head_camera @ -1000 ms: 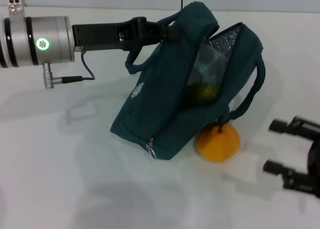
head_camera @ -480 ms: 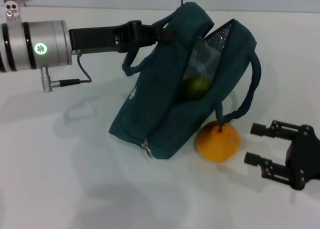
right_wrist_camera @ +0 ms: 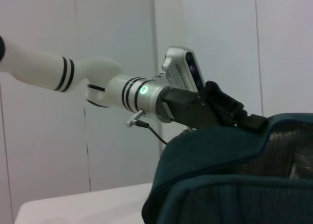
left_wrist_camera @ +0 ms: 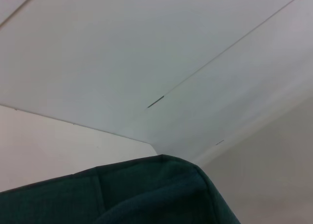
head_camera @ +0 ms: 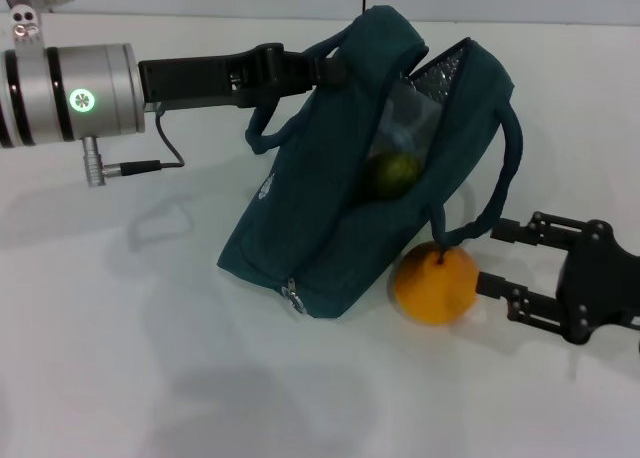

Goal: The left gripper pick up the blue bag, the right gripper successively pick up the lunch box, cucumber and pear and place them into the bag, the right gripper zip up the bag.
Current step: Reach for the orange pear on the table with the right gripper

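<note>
I have the left gripper (head_camera: 335, 66) clamped on the upper edge of the blue bag (head_camera: 330, 208), holding it tipped up with its mouth gaping so things can be dropped in; inside that mouth I can see the clear lunch box (head_camera: 410, 118) and, below it, the green cucumber (head_camera: 392, 174). The pear (head_camera: 436, 285) lies on the table (head_camera: 120, 358) touching the bag's lower edge, under its mouth, and the right gripper (head_camera: 500, 258) sits just beside the pear on the side away from the bag, fingers spread and empty, not yet lined up, I judge, to take it. My count: one bag, one lunch box, one cucumber, one pear, two grippers.
</note>
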`<move>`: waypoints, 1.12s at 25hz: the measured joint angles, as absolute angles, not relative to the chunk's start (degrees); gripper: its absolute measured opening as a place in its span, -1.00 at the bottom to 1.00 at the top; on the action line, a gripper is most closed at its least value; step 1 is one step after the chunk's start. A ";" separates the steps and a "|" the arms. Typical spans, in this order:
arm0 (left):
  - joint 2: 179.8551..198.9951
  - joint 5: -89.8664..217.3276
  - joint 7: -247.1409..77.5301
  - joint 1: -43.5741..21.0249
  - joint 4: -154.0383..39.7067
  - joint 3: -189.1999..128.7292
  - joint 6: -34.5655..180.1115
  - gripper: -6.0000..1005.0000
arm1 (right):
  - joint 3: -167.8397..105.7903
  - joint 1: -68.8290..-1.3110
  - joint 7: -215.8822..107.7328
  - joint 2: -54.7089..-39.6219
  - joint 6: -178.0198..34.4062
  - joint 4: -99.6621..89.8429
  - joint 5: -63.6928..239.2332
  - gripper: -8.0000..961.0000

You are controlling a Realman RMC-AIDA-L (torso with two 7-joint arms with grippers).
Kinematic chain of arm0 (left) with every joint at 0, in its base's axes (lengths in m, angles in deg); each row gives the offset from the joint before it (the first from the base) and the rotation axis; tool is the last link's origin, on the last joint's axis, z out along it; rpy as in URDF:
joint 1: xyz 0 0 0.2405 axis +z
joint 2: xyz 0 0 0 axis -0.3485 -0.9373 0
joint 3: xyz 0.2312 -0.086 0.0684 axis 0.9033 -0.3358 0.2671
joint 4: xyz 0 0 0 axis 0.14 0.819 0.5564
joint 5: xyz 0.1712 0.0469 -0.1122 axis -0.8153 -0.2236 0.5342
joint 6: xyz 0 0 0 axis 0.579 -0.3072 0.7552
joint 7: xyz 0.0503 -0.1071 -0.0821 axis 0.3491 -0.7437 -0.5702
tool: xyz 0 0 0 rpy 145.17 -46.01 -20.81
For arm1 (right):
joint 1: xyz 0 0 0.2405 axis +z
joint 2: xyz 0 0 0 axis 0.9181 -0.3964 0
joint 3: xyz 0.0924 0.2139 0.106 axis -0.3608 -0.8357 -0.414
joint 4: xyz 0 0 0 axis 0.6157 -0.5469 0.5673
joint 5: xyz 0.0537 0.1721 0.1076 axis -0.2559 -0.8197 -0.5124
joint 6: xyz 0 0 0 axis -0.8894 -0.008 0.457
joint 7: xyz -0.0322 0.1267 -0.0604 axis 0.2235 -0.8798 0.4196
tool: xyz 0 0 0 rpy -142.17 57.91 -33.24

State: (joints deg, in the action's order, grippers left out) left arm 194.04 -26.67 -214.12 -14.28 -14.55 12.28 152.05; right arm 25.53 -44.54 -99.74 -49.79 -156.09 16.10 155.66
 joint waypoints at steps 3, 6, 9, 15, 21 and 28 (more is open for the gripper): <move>194.04 -26.57 -214.11 -14.29 -14.55 12.30 152.11 -0.87 | 25.76 -43.67 -99.71 -50.08 -155.17 15.64 155.66 0.20; 194.04 -26.06 -213.99 -14.32 -14.55 12.50 152.17 -0.87 | 25.95 -43.11 -99.71 -50.35 -154.48 15.55 155.66 0.20; 194.04 -25.86 -213.94 -14.49 -14.55 12.63 152.23 -0.87 | 26.02 -42.85 -99.94 -50.41 -153.89 15.48 155.69 0.20; 193.99 -25.53 -213.94 -14.41 -14.55 12.64 152.26 -0.87 | 26.93 -42.59 -100.20 -50.48 -153.61 14.63 155.70 0.20; 193.95 -25.41 -213.29 -14.09 -14.55 12.32 152.03 -0.87 | 27.60 -42.79 -100.24 -50.52 -155.06 13.77 155.60 0.20; 193.93 -25.41 -212.37 -13.70 -14.55 12.18 151.48 -0.87 | 27.52 -42.86 -100.26 -50.49 -155.29 13.32 155.57 0.20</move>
